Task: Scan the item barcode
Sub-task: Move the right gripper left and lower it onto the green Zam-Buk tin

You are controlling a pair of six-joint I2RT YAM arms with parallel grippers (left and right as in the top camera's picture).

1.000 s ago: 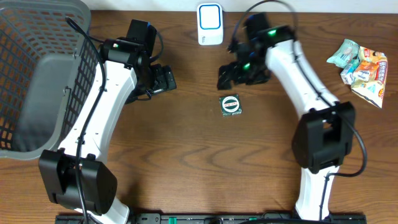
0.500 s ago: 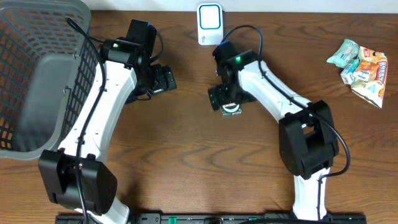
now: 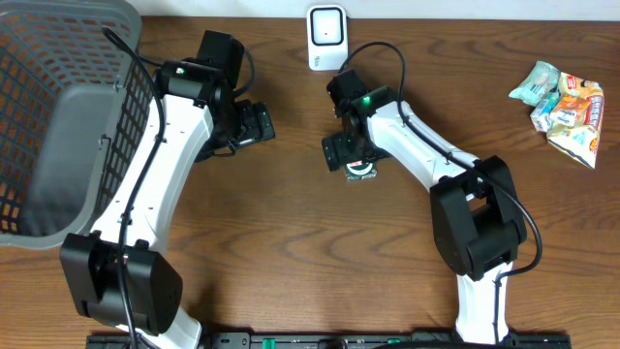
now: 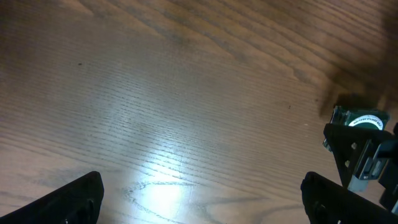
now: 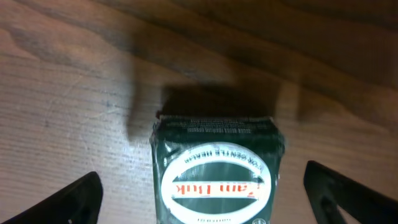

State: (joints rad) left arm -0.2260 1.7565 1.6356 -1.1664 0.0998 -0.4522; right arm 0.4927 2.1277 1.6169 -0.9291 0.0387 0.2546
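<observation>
Overhead: the right tool hangs open over the green packet, which lies at 6 o'clock from the scanner.

Left wrist: the left tool is open and empty.

Right wrist: the packet sits between spread fingers. Closing off-centre could skid it across the surface.

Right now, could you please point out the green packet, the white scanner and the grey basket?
green packet [image 5: 217, 182], right wrist view, on its white oval label.
white scanner [image 3: 327, 34], overhead view, on its front face.
grey basket [image 3: 70, 150], overhead view, on its bare floor.
</observation>
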